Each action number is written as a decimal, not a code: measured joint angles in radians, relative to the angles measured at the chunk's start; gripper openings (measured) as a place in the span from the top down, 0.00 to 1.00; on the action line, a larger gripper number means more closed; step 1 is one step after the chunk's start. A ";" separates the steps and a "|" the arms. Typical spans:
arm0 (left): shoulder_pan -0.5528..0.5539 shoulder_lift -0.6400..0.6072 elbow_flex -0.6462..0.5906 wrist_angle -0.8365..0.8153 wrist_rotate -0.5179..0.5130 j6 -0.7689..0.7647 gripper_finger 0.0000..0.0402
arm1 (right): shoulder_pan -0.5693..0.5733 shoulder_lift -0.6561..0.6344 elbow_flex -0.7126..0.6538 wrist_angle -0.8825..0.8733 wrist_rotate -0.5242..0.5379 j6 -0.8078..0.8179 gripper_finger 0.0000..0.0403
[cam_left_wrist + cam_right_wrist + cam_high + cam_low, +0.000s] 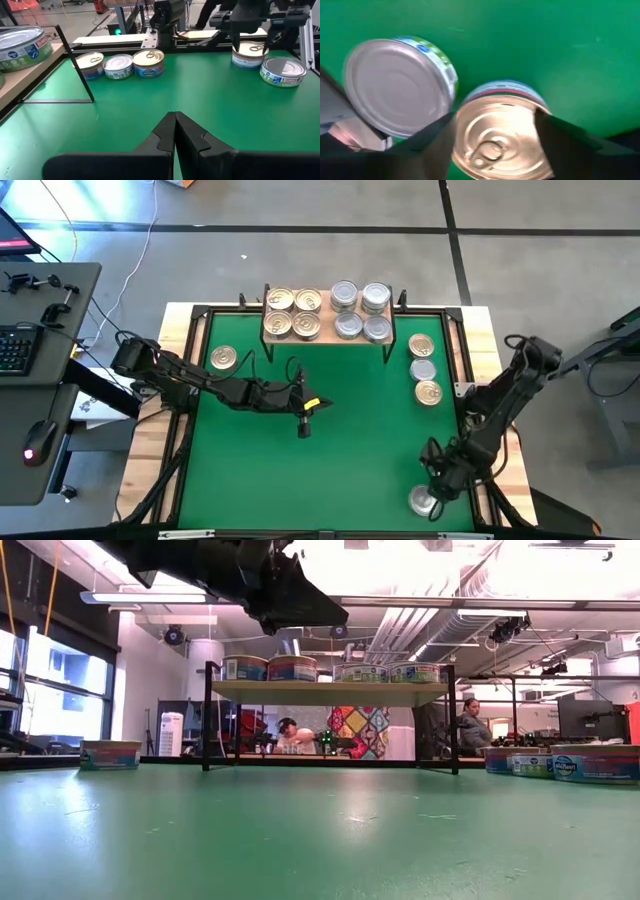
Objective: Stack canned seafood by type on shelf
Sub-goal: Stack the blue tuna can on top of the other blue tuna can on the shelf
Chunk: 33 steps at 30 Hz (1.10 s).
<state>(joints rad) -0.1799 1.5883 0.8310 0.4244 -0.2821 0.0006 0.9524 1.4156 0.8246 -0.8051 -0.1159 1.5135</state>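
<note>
The shelf (330, 330) stands at the table's far edge. It carries several gold-lid tins (292, 313) on its left half and several silver-lid tins (361, 310) on its right half. My right gripper (495, 140), at the near right corner, points down over a gold-lid tin (497, 137), one finger on each side of it. A silver-lid tin (400, 85) stands right beside that one. My left gripper (175, 125) hovers shut over the middle of the table (300, 480), holding nothing. My right gripper comes from above, pointing down, and has the gold-lid tin's round side wall (457, 125) between its two fingers (560, 135), which stand on opposite sides of the lid. The tin stands flat on the table, lid up (248, 52).
Three more tins (424, 369) stand in a row by the table's right edge, near the shelf's right leg. A single gold-lid tin (223, 358) stands at the far left. The silver-lid tin (423, 500) is close against my right gripper. People sit in the room behind (470, 725).
</note>
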 joint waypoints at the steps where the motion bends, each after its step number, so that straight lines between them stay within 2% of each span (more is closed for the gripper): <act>1: 0.000 0.000 0.000 0.001 0.000 0.000 1.00 | -0.001 0.018 0.001 -0.008 -0.015 0.000 0.39; 4: 0.000 0.000 0.000 0.001 0.000 0.000 1.00 | -0.003 0.059 0.005 -0.043 -0.036 -0.015 0.56; 7: -0.002 0.000 0.000 0.001 0.000 0.001 1.00 | -0.022 0.067 0.004 -0.053 -0.006 -0.062 0.72; 11: -0.016 0.000 0.002 -0.002 -0.015 0.002 1.00 | -0.087 0.065 0.002 0.016 0.232 -0.165 0.90; 14: -0.028 -0.001 0.003 -0.001 -0.036 0.003 1.00 | -0.155 0.069 -0.003 0.131 0.411 -0.300 0.98; 19: -0.044 -0.001 0.004 -0.010 -0.055 0.002 1.00 | -0.221 0.061 -0.005 0.445 0.632 -0.665 0.95; 22: -0.048 -0.001 0.004 -0.033 -0.055 -0.015 1.00 | -0.204 0.026 -0.005 0.464 0.708 -0.766 0.94; 25: -0.056 -0.002 0.004 -0.094 -0.055 -0.066 1.00 | -0.159 -0.042 -0.003 0.364 0.774 -0.708 0.94; 29: -0.076 -0.002 0.004 -0.200 -0.034 -0.165 1.00 | -0.088 -0.105 -0.003 0.156 0.772 -0.494 0.93; 33: -0.098 0.036 0.002 -0.200 0.125 -0.246 1.00 | -0.037 -0.100 -0.024 0.085 0.706 -0.390 0.86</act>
<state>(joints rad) -0.2775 1.6239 0.8329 0.2243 -0.1568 -0.2455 0.9152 1.3158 0.8003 -0.7206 0.5902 1.1235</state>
